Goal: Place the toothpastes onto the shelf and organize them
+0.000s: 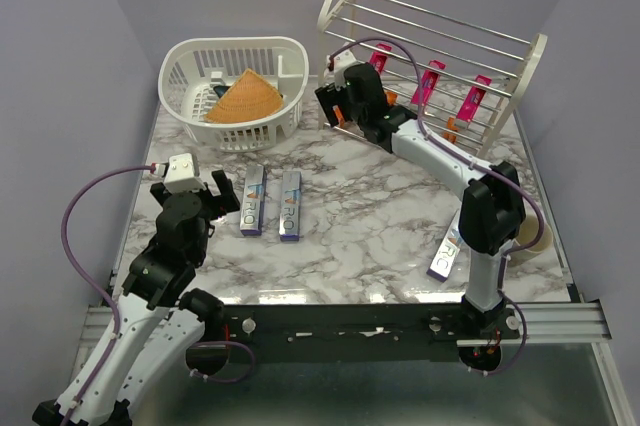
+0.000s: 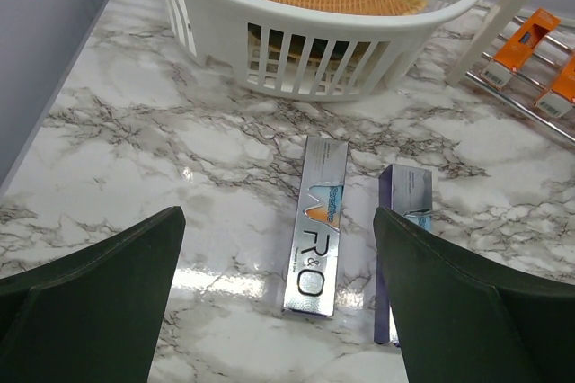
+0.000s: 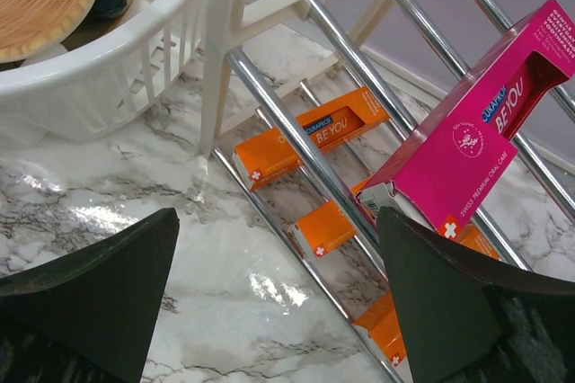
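Your left end effector (image 2: 277,230) gapes empty above a silver R&O carton (image 2: 316,230); your right end effector (image 3: 277,226) gapes empty before the shelf (image 3: 223,50).

Glossy marble-patterned table top (image 1: 350,226) catching glare, smooth white plastic basket (image 1: 185,71), rough tan woven cone (image 1: 245,101), polished mirror-bright metal rods (image 3: 269,104), cream matt frame of the shelf (image 3: 220,41), shiny foil-like silver cartons (image 2: 316,221), glossy card pink carton (image 3: 467,149), satin card orange cartons (image 3: 355,118)

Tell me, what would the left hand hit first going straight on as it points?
Probably the white basket standing on the table straight ahead of the left hand; depth is unclear.
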Available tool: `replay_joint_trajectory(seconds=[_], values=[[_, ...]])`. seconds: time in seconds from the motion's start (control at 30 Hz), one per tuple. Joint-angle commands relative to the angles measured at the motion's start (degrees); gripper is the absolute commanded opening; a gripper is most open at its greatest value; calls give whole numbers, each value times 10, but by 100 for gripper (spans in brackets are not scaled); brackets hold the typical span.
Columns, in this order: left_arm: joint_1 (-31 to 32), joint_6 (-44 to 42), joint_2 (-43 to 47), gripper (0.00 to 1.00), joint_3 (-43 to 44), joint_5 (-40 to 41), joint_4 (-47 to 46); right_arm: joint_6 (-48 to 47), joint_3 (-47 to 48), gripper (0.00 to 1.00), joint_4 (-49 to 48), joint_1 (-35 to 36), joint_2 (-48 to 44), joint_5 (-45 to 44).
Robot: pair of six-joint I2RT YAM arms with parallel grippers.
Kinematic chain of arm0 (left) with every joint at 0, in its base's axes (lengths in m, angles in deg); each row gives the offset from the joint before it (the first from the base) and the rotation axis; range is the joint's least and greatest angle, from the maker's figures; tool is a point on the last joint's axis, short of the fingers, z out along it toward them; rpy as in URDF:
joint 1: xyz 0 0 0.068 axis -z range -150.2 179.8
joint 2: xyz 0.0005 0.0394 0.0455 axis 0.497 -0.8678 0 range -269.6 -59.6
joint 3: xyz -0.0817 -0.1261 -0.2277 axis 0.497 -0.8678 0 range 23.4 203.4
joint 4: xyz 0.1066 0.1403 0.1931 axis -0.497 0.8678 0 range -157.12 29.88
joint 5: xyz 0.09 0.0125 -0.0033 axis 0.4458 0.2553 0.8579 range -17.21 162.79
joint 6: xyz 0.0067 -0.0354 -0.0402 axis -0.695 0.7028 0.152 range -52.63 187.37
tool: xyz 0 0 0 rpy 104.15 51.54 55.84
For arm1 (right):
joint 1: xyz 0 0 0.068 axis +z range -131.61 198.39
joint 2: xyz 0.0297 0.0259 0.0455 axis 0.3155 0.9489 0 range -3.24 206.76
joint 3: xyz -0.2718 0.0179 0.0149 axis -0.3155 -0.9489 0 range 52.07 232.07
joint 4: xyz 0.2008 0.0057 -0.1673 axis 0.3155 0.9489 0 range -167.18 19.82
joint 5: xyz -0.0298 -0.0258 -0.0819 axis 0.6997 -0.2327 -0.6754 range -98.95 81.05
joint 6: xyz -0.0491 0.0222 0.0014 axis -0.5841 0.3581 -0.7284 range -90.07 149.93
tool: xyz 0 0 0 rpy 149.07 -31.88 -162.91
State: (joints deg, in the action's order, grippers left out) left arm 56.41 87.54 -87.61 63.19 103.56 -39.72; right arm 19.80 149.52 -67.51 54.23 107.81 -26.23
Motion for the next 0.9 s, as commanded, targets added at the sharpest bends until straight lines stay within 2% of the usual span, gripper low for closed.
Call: replay_joint_trajectory(seconds=[0.0,0.1,0.3,0.53,0.7,0.87], values=[[-6,2,-2,99,-2,-14,-11,1,15,100,-29,-9,15,-28],[-9,2,-3,99,-3,-16,-12,6,1,99,-34,-9,-4,-4],[-13,2,-4,99,-3,-22,-13,36,-52,99,-38,-6,-78,99],[-14,1,-9,99,-2,-32,-14,92,-169,99,-47,-6,-229,196],[-14,0,-20,99,-3,-41,-12,129,-282,99,-55,-6,-352,209],[-15,4,-38,99,-1,-60,-5,174,-387,99,-43,-5,-449,179]])
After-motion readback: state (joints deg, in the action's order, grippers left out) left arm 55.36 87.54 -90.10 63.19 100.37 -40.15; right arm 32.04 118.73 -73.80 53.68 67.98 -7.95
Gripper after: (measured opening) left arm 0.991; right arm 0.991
